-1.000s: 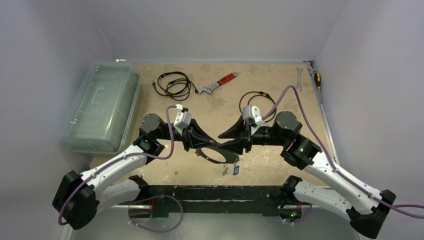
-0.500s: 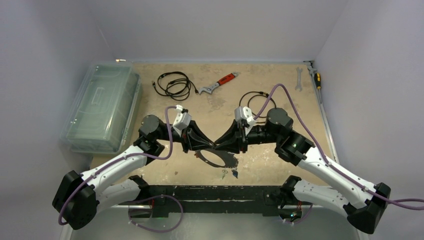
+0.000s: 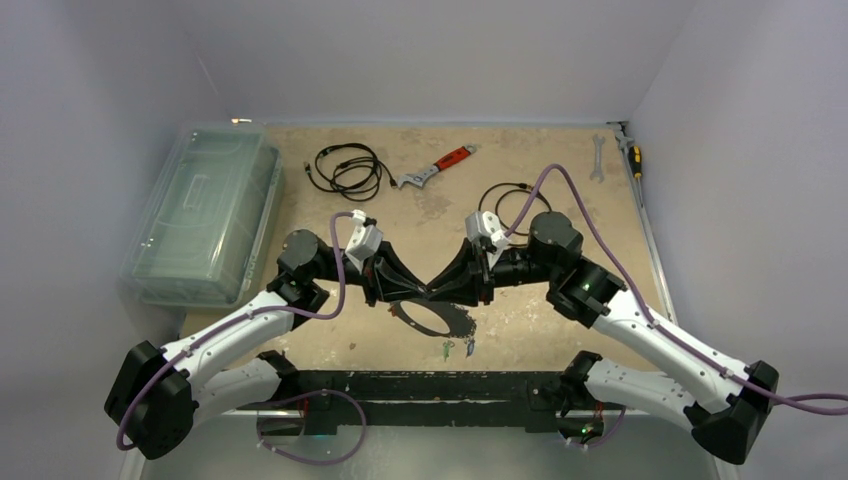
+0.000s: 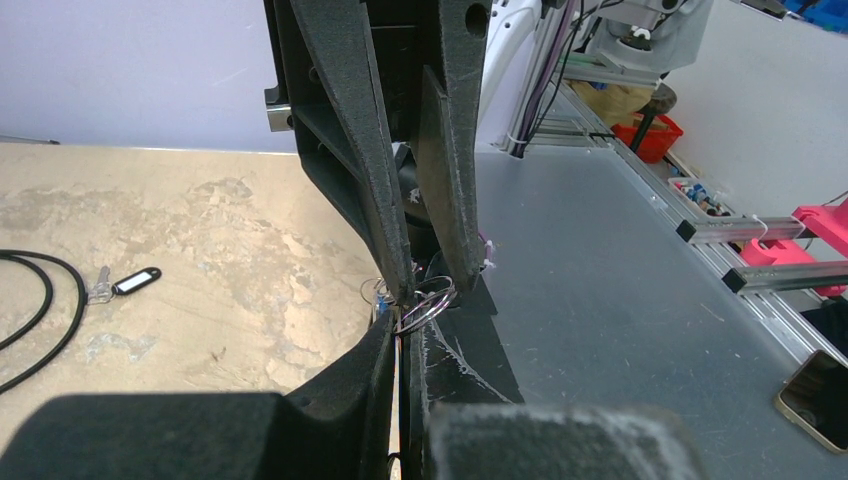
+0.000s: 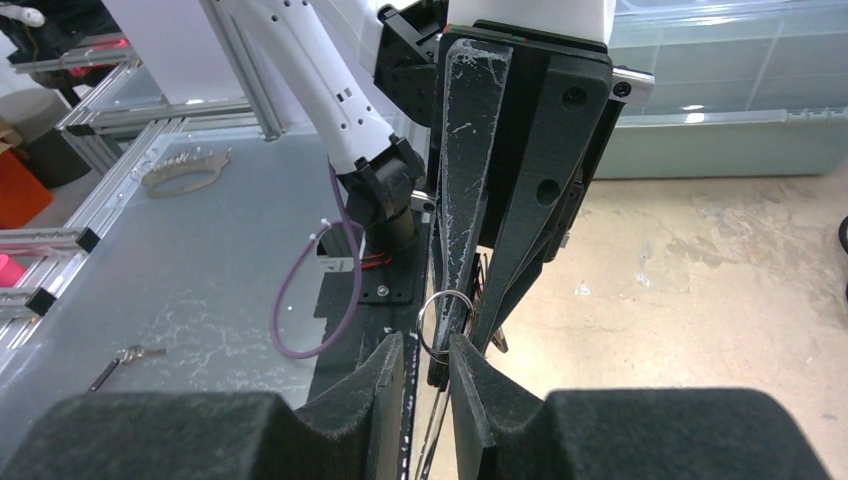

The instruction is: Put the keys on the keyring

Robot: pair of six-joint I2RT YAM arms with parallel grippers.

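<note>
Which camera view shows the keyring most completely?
The right wrist view: there the keyring shows as a nearly whole hoop, just where the left gripper and the right gripper meet. The left wrist view shows only a small silver loop where the tips meet; a full hoop cannot be made out in the top external view.

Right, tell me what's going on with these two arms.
The left end effector and the right end effector are tip to tip above the table. The left is pinched shut on a small wire keyring. The right has a finger on each side of the same ring, but whether it grips is unclear. A green-tagged key and a blue-tagged key hang below the grippers.
</note>
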